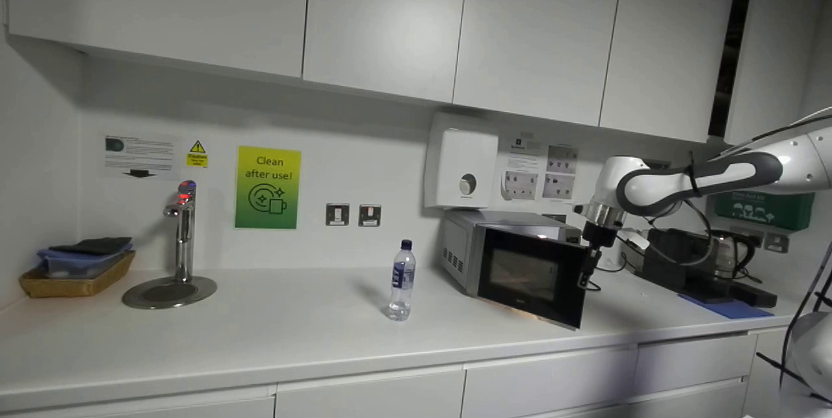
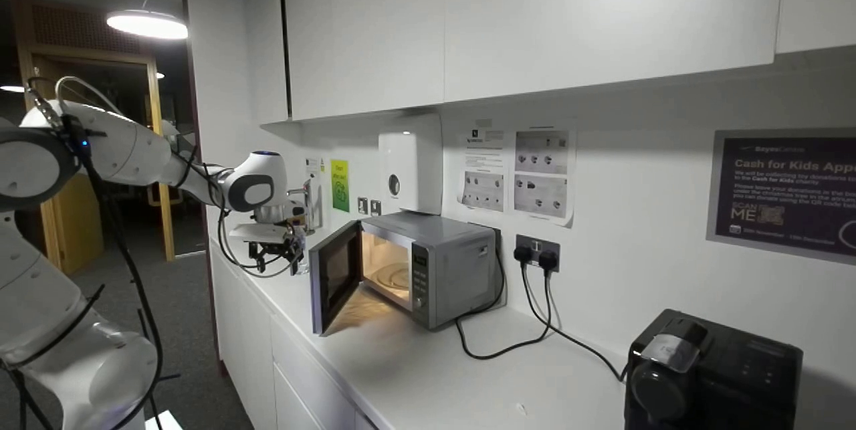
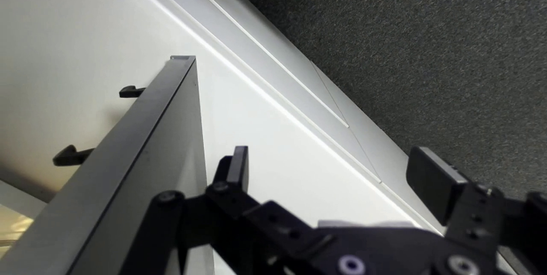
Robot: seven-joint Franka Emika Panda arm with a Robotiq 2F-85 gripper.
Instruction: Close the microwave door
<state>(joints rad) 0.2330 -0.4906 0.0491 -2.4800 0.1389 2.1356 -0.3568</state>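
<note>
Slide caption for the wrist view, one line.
Open gripper beside the open microwave door, its black latch hooks showing, white countertop below.

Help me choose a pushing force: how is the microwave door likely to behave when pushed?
The microwave door will likely swing rather than slide, being attached to the microwave along one side. Its flat shape and straight edges suggest it should stay stiff. Its black hooks probably need a firmer final push to latch.

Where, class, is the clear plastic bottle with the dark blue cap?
In an exterior view, the clear plastic bottle stands upright on the white countertop, left of the boxy silver-grey microwave in the picture, right of the shiny metal tap.
</note>
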